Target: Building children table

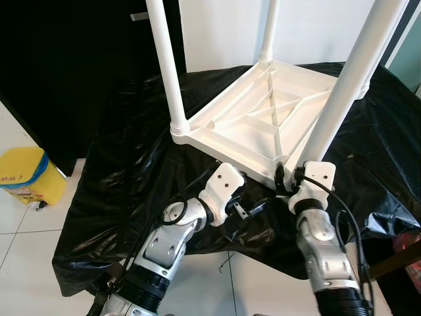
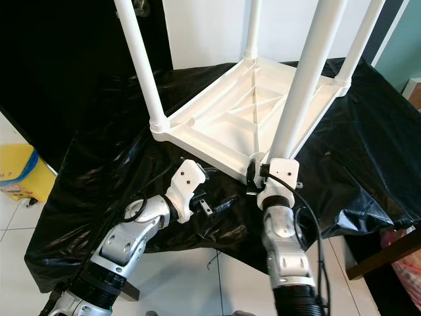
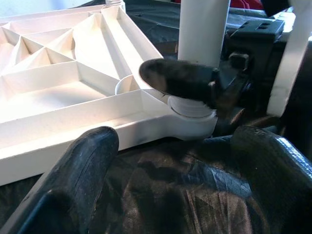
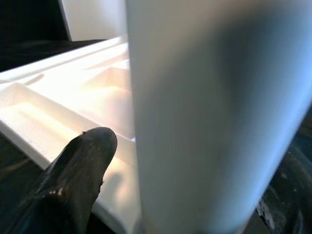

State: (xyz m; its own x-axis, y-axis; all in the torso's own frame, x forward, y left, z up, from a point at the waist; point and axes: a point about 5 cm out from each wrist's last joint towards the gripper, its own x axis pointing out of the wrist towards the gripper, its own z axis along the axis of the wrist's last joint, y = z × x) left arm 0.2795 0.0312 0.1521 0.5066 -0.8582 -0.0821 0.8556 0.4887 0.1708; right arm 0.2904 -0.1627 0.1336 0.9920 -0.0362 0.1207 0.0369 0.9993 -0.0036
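Two silver arms reach up from the near edge in the left eye view. Right claw sits at the foot of the nearest white leg, its black fingers either side of the leg where it meets the near corner of the upturned children's table. Left claw lies low over the black plastic sheet, just short of the table's near rim, holding nothing. That left forearm angles in from the near left with the wrist bent toward the right arm; the right forearm rises almost straight to the leg. White floor tiles lie open to the near left, where a yellow container stands close beside the sheet.

From the right eye view, the table rests ribbed underside up on the sheet-draped counter, all four legs pointing upward, and a dark wall closes the far left.

Seen from the left wrist, its two black fingers are spread wide over the sheet, with the table's corner between and beyond them, and one right-claw finger standing clear of the leg's base.

Close up at the right wrist, the leg looms large beside one black finger; the other finger is hidden behind it, so I cannot tell how close that one is to the leg.
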